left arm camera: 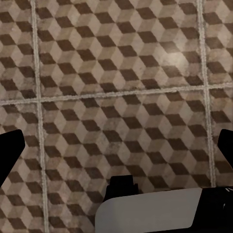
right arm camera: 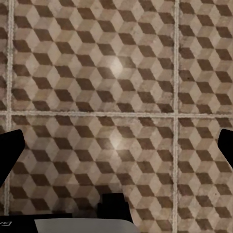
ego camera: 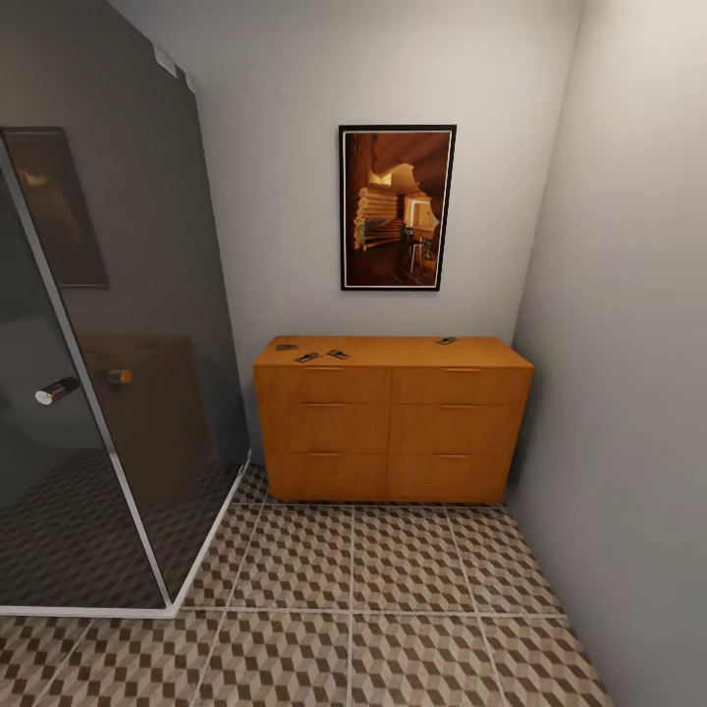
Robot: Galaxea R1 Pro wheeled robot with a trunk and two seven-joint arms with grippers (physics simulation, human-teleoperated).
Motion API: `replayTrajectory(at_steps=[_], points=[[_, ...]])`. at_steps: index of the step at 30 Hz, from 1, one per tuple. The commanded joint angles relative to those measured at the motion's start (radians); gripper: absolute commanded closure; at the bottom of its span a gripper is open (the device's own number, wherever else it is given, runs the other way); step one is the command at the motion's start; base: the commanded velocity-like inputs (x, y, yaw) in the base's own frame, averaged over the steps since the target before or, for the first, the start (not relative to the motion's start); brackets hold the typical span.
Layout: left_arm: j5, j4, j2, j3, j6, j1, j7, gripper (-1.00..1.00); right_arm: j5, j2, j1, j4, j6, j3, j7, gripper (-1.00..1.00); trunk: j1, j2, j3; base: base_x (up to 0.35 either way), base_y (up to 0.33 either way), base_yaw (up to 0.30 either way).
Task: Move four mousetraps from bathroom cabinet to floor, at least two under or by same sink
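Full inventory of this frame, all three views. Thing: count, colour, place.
mousetraps: four, brown with dark metal, on the cabinet top; three toward its left, one toward its right
cabinet: one, orange-brown, six drawers, against the back wall
picture: one, dark frame, on the wall above the cabinet
shower panels: dark tinted glass, left side
bathroom floor: cube-pattern tiles, brown, beige and grey
left gripper: black fingers apart, over the tiles
right gripper: black fingers apart, over the tiles

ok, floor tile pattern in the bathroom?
Bathroom floor: brown, beige and grey cube print on large square tiles, pale grout lines. Clearest in the right wrist view.
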Motion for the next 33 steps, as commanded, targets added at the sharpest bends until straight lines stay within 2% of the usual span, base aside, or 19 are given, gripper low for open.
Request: replayTrajectory(at_steps=[1, 33], points=[[0.001, 0.001, 0.000, -0.008, -0.003, -0.001, 0.008, -1.00, 0.000, 0.000, -0.001, 0.001, -0.003, 0.003, -0.004, -1.00, 0.000, -0.001, -0.001, 0.000, 0.000, 0.000], [0.001, 0.001, 0.000, -0.008, -0.003, -0.001, 0.008, -1.00, 0.000, 0.000, -0.001, 0.001, -0.003, 0.003, -0.004, -1.00, 0.000, -0.001, -0.001, 0.000, 0.000, 0.000]])
